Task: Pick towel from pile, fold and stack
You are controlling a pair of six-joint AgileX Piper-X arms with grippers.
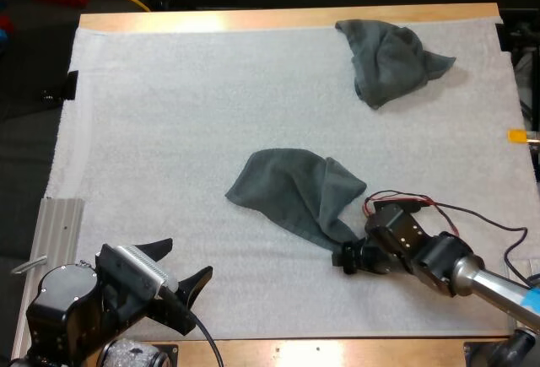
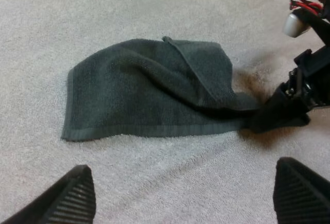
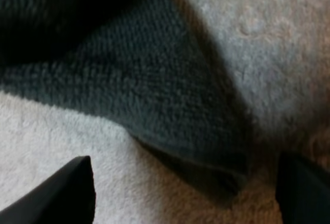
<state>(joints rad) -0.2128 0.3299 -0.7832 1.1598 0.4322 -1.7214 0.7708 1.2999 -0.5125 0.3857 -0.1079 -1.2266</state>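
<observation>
Nearest, the left pincer hangs wide open over bare white mat by its near edge, while the right pincer, fingers apart, straddles the spread towel at its near corner, well apart from the crumpled towel.

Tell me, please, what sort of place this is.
Probably a robotics lab bench, not a home: a left arm and a right arm stand at a wooden table with a white mat, and a near towel and a far towel lie on it as practice pieces.
</observation>
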